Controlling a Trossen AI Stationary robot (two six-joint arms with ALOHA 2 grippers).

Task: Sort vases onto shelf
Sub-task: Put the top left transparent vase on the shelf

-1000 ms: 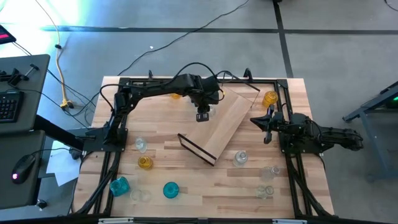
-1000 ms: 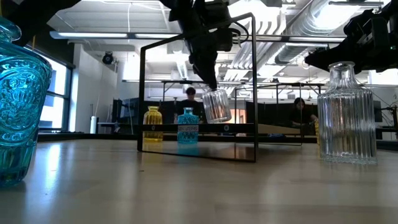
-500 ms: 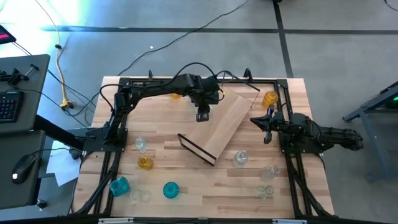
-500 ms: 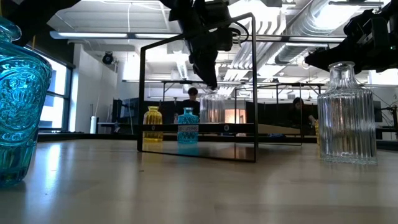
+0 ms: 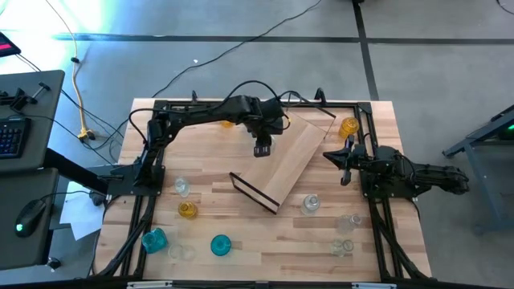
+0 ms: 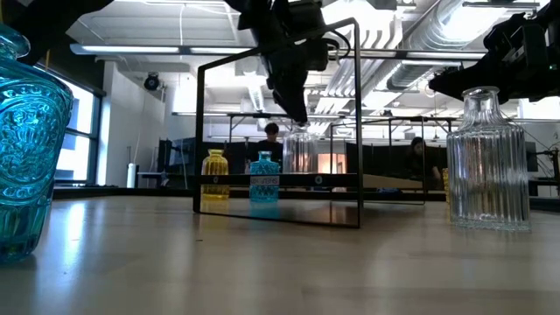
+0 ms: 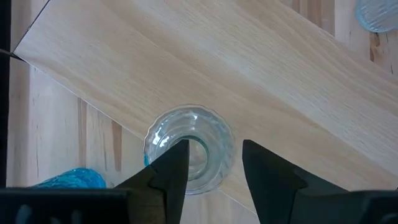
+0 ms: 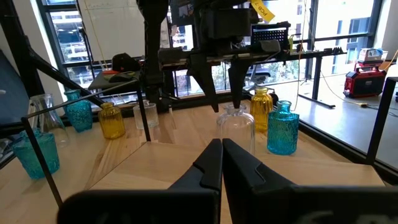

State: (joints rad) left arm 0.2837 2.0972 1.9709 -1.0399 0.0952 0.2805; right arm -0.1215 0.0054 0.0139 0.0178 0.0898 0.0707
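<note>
Upright, ribbed clear vase (image 7: 189,148) on light-wood shelf (image 7: 261,81)

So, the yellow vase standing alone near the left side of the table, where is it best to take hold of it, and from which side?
Probably at the narrow neck, coming straight down from above. The yellow vase stands upright on the table with its mouth up, and its body is wider than its neck, so the fingers would close more easily there. A clear vase stands close by, so a sideways approach risks a bump.
</note>
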